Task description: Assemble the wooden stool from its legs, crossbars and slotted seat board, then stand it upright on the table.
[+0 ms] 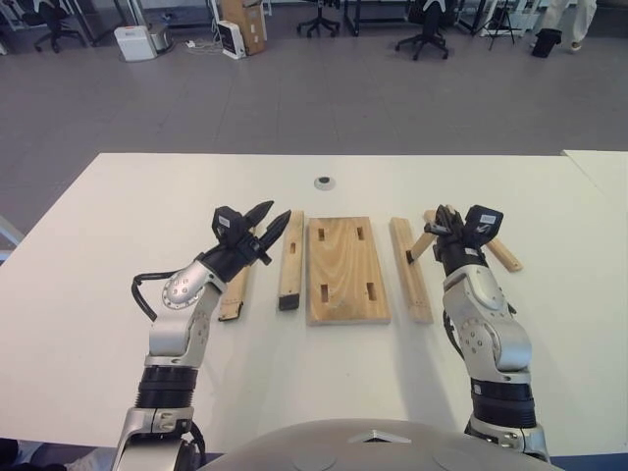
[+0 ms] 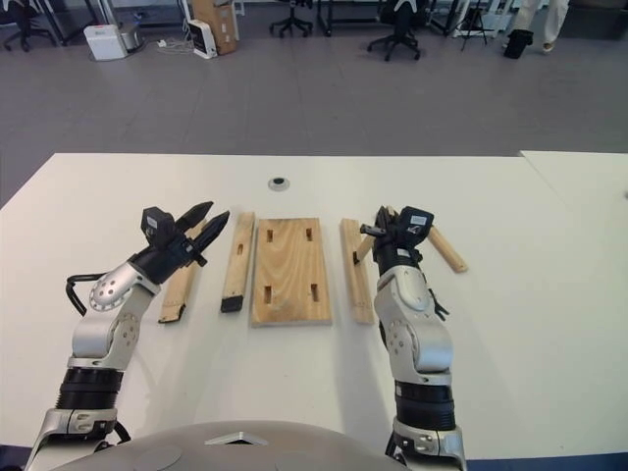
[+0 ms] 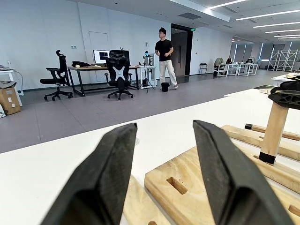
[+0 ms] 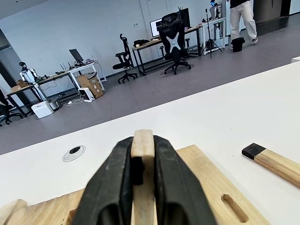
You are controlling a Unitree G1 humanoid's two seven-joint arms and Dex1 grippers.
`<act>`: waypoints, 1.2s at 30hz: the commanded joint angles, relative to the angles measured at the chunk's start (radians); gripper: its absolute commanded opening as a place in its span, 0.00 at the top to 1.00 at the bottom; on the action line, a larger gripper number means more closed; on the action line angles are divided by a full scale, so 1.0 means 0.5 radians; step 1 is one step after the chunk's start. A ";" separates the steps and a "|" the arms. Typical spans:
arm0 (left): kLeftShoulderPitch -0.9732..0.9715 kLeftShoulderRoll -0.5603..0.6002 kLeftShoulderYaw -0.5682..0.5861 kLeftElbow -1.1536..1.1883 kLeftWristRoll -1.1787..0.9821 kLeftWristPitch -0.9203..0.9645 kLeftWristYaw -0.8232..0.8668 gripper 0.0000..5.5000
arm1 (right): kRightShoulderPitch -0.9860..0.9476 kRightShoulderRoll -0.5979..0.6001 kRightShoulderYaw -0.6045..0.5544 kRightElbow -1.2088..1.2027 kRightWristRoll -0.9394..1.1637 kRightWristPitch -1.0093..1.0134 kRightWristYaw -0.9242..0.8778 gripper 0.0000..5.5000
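My left end effector (image 1: 272, 218) is spread open and hovers above the bench (image 1: 98, 294). It is over two wooden parts that lie flat: an outer piece (image 1: 234, 294) and a long piece with a black end (image 1: 290, 259). Just right of them, the slotted seat board (image 1: 347, 270) lies flat in the middle, its four slots facing up. My right end effector (image 1: 439, 218) is pinching a short wooden bar (image 1: 420, 245). The bar is tilted, and its dark lower tip rests on another long piece (image 1: 412, 280) beside the board's right edge. Two more pieces lie farther right. A small round grommet (image 1: 324, 182) sits behind the board.
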 commanded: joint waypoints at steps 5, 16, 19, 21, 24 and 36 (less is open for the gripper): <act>0.020 -0.008 -0.023 -0.030 0.026 -0.017 0.007 0.60 | -0.062 -0.056 0.056 0.262 -0.187 -0.038 0.167 0.92; 0.093 -0.020 -0.009 -0.103 0.011 -0.010 0.030 0.60 | 0.514 -0.101 0.271 0.245 -0.491 -0.389 0.364 0.92; 0.110 -0.023 -0.004 -0.122 0.006 -0.020 0.029 0.60 | 0.565 -0.078 0.184 0.260 -0.412 -0.492 0.434 0.92; 0.133 -0.030 -0.006 -0.150 -0.006 -0.028 0.021 0.60 | 0.598 -0.091 0.158 0.311 -0.386 -0.599 0.517 0.92; 0.168 -0.035 -0.009 -0.193 -0.021 -0.021 0.013 0.60 | 0.656 -0.092 0.157 0.417 -0.395 -0.740 0.603 0.92; 0.311 -0.079 -0.014 -0.285 -0.019 -0.046 0.037 0.60 | 0.643 -0.161 0.147 0.460 -0.502 -0.586 0.582 0.78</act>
